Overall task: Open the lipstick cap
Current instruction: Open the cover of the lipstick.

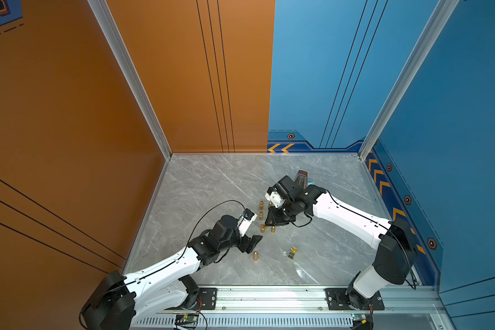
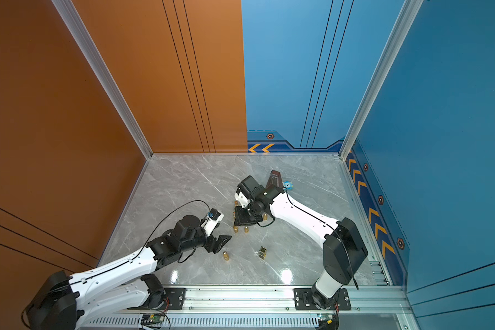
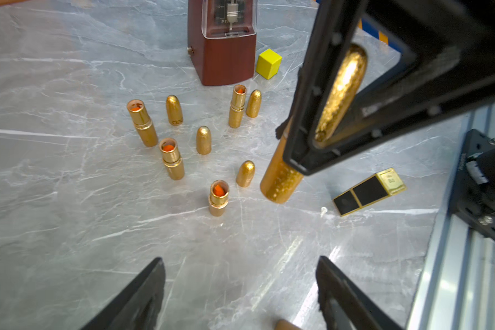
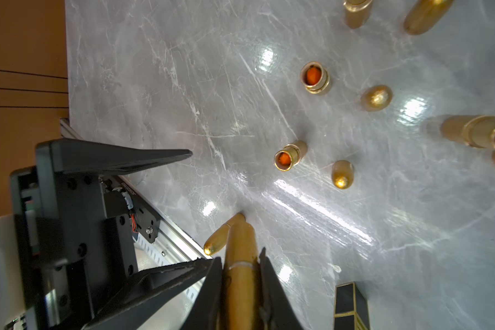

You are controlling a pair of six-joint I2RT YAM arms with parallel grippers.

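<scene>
Much of the job looks done. In front of the metronome [image 3: 226, 57], on its robot-facing side, four open tubes [image 3: 219, 197] stand on the surface [image 3: 69, 214] with orange sticks showing, and four loose caps [image 3: 203, 140] stand among them. The gold lipstick [image 3: 282, 180] now in hand hangs above the surface at the edge of that group farthest from the metronome, clamped in the right claw [image 4: 240, 258]. Its seam reads as closed in the right wrist view, so its cap is on. The grip seems to sit on the rounded cap end, with the flat base sticking out. The left claw [image 3: 240, 261] is spread and empty, farther again from the metronome. What is left, I judge, is to grip that base and pull. A black-and-gold lipstick [image 3: 369, 190] lies closed beyond the group. The lone gold piece [image 1: 255, 255] is capped.
</scene>
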